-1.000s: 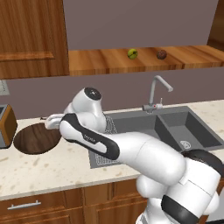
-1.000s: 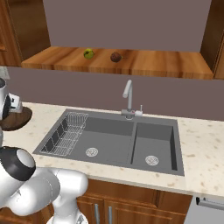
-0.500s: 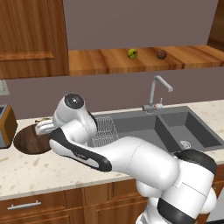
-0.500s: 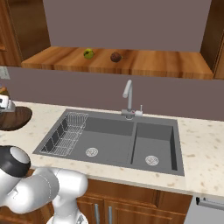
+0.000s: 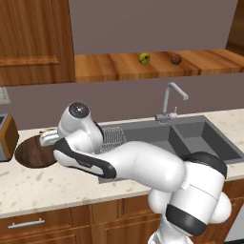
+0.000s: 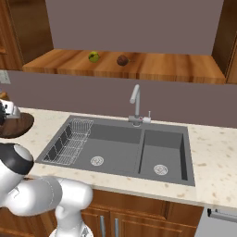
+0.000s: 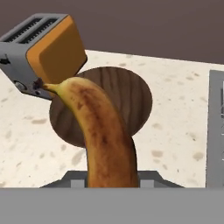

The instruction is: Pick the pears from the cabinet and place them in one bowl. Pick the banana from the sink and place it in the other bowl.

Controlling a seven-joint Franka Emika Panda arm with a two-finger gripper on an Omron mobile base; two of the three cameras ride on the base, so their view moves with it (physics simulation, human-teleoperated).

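Premises: a domestic kitchen, rendered. A dark grey rectangular double-basin sink (image 6: 125, 148) with round drains is set into a pale speckled stone desk (image 6: 215, 169). A curved metal faucet (image 6: 135, 104) stands at its rear edge, and a white wire rack (image 6: 69, 141) sits in the left basin. Warm brown wood-grain wall cabinets (image 5: 35, 40) with panelled doors flank a doorless shelf (image 6: 134, 67). Matching brown base drawers with metal handles (image 5: 24, 224) run below. An orange-sided grey two-slot toaster (image 7: 43, 50) stands on the desk.
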